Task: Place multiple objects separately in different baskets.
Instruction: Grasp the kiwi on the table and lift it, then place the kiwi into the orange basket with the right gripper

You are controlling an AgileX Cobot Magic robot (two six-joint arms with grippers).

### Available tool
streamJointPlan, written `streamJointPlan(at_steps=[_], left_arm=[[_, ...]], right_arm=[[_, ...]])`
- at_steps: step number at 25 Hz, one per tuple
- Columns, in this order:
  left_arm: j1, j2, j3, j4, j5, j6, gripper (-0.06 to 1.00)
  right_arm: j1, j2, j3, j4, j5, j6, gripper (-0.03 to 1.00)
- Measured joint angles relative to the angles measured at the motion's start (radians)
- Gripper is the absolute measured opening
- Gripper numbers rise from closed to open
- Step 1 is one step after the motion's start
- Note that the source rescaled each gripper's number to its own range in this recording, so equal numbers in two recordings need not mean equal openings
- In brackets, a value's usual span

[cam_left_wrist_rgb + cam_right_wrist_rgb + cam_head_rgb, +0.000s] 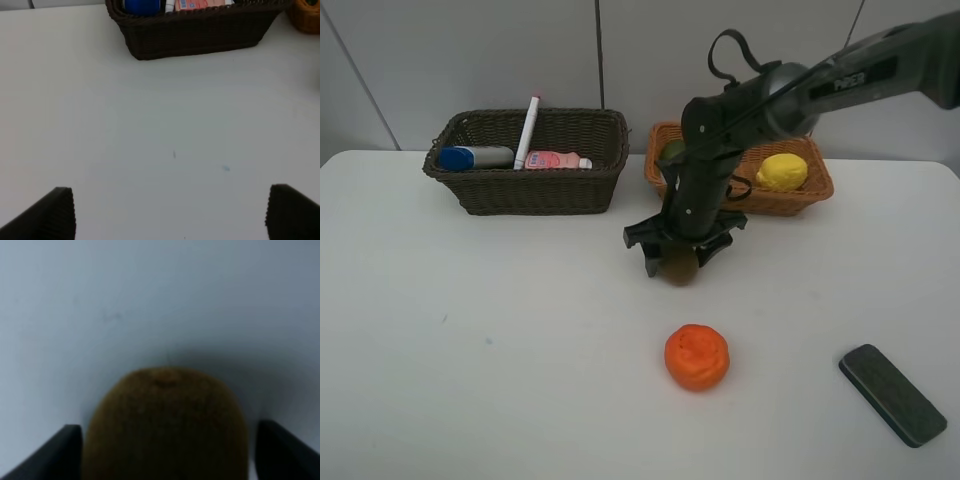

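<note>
The sorting looks a little more than half done. Along the far edge of the table [470, 350], left of its middle, the dark brown basket [530, 190] holds the white blue-capped bottle [475, 157], the white marker [528, 130], which leans on the back wall, and the small pink bottle [556, 160]. Just beside it, toward the far right corner, the light orange-tan basket [810, 195] holds the yellow lemon [782, 171]. A patch of green that appears to be the lime [672, 150] shows behind the right arm.

Three things are outside the baskets. The brown kiwi [165, 425] is near the middle of the table, in front of the gap between the baskets. The right pincer [680, 258] is lowered over it with a finger on either side. One finger seems to meet the skin and a sliver of table shows beside the other, and the pincer is still closing, not yet clenched on the fruit. It is not clear whether the kiwi rests on the table.

The orange [697, 356] sits toward the near edge, around its middle. The dark green-blue eraser block [892, 393] lies flat close to the near right corner.

The left pincer [170, 215] is released, its fingers wide apart over bare table with nothing between them.

Judging by how things are grouped, the kiwi and orange likely belong with the fruit and the eraser with the bottles.
</note>
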Motion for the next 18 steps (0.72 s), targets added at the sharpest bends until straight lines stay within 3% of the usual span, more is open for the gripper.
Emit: streamJointPlan(at_steps=[1,2,8,12,18], left_arm=[[0.0,0.0,0.0,0.0,0.0,0.0,1.0],[0.0,0.0,0.0,0.0,0.0,0.0,1.0],[0.0,0.0,0.0,0.0,-0.001,0.0,1.0],[0.0,0.0,0.0,-0.001,-0.002,0.0,1.0],[0.0,0.0,0.0,-0.001,-0.003,0.0,1.0]], right_arm=[[-0.001,0.001,0.0,-0.002,0.003,-0.001,0.13],[-0.001,0.001,0.0,-0.006,0.007,-0.001,0.06],[-0.001,-0.026,-0.013,-0.009,0.079,-0.05,0.04],[-0.01,-0.116,-0.119,-0.033,0.109,-0.073,0.04],[-0.16,-0.13,-0.333,-0.055,0.081,-0.083,0.04]])
